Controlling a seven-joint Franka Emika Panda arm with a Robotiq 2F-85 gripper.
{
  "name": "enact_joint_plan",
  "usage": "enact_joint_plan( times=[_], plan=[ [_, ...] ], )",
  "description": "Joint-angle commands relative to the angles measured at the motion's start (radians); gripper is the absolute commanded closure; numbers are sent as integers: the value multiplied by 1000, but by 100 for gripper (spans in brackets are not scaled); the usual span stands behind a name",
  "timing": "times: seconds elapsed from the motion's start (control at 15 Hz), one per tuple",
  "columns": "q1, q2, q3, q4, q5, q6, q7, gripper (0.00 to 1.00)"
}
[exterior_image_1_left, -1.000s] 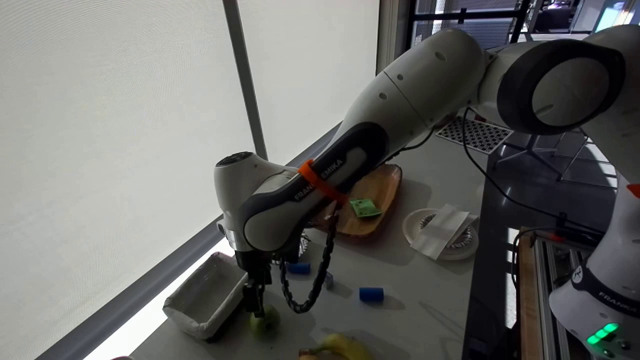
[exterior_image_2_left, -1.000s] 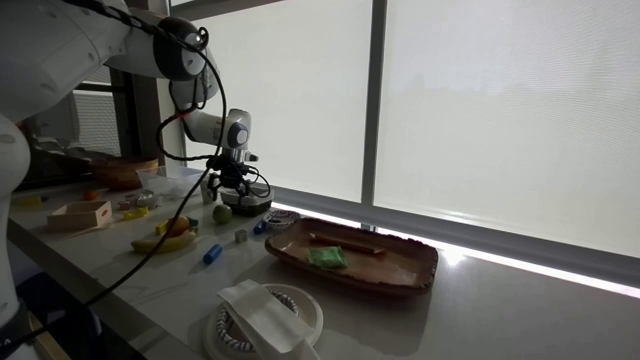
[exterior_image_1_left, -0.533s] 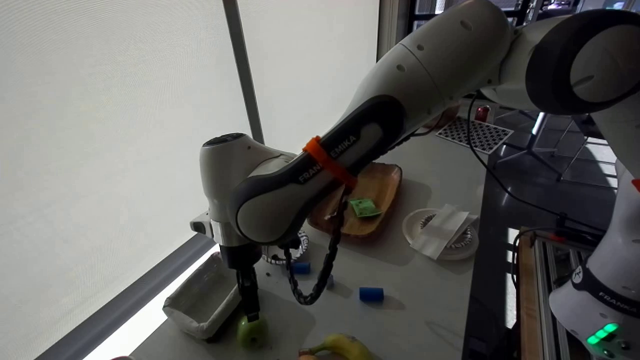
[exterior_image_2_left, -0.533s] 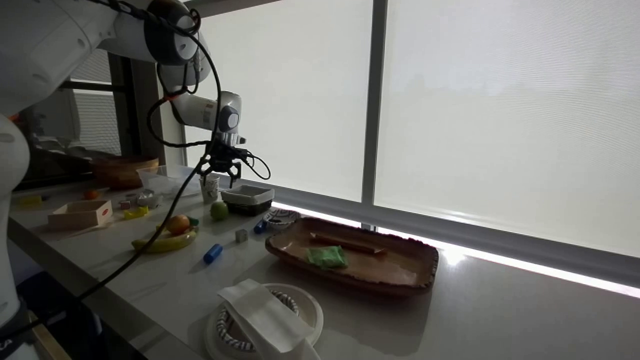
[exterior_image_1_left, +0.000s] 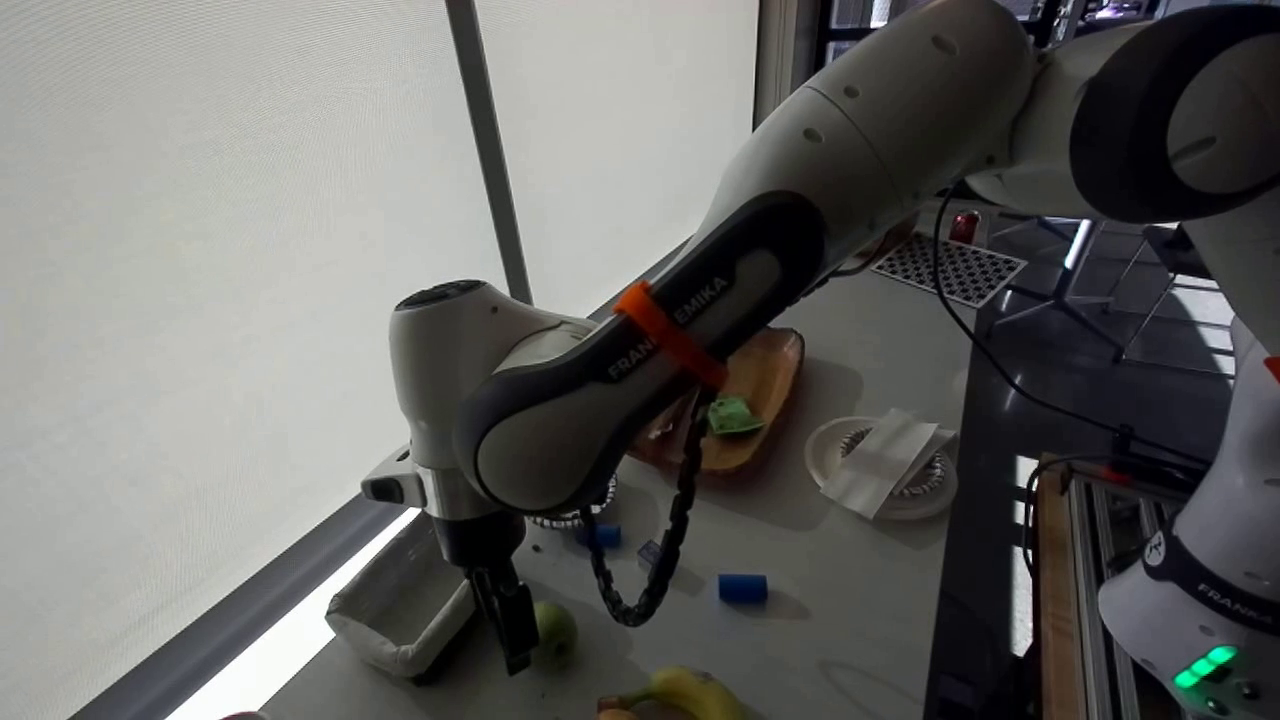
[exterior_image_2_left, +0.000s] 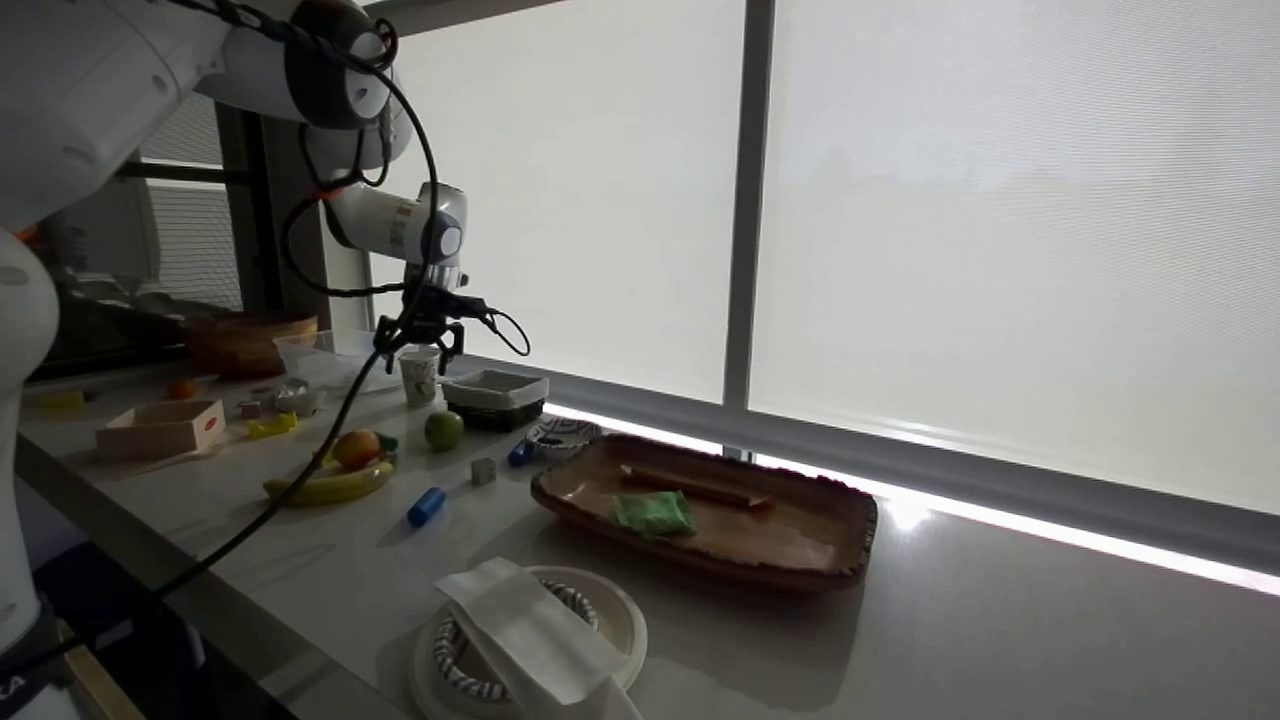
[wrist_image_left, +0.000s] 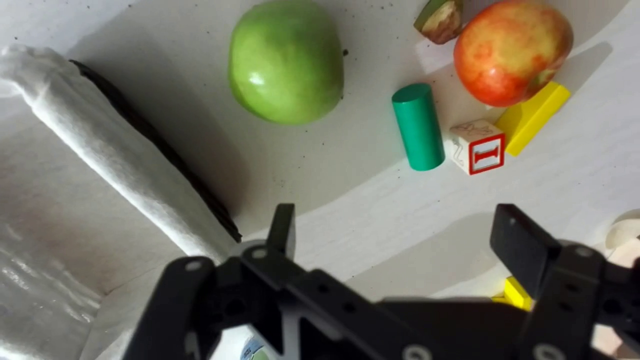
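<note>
My gripper (wrist_image_left: 392, 225) stands open above the table, with nothing between its fingers. A green apple (wrist_image_left: 286, 62) lies on the table beyond the fingertips in the wrist view. In an exterior view the gripper (exterior_image_1_left: 517, 668) partly overlaps the apple (exterior_image_1_left: 557, 636); contact cannot be told. To the left in the wrist view is a black basket with a white liner (wrist_image_left: 115, 155). On the right are a green cylinder (wrist_image_left: 419, 127), a letter block (wrist_image_left: 477, 147), a yellow block (wrist_image_left: 532, 120) and a red-yellow fruit (wrist_image_left: 510, 50). A paper cup (exterior_image_2_left: 420, 385) shows behind the gripper (exterior_image_2_left: 418, 368).
A banana (exterior_image_2_left: 330, 487), a blue cylinder (exterior_image_2_left: 426, 507) and a small cube (exterior_image_2_left: 483, 471) lie on the table. Farther along are a brown tray (exterior_image_2_left: 790, 545) with a green packet (exterior_image_2_left: 655, 513), and a plate (exterior_image_2_left: 632, 630) under a napkin (exterior_image_2_left: 540, 640). A wooden box (exterior_image_2_left: 160, 430) stands left.
The gripper has risen from beside the lined basket and moved away from it toward the cup, still open. The green apple has shifted a little one way and then back.
</note>
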Motion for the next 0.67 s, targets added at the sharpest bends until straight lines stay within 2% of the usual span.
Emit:
enact_joint_plan(
  times=[0.0, 0.27, 0.6],
  plan=[
    [8, 35, 3, 36, -7, -23, -44, 0],
    [23, 112, 36, 64, -15, -6, -227, 0],
    [65, 133, 32, 40, -17, -38, -263, 0]
  ],
)
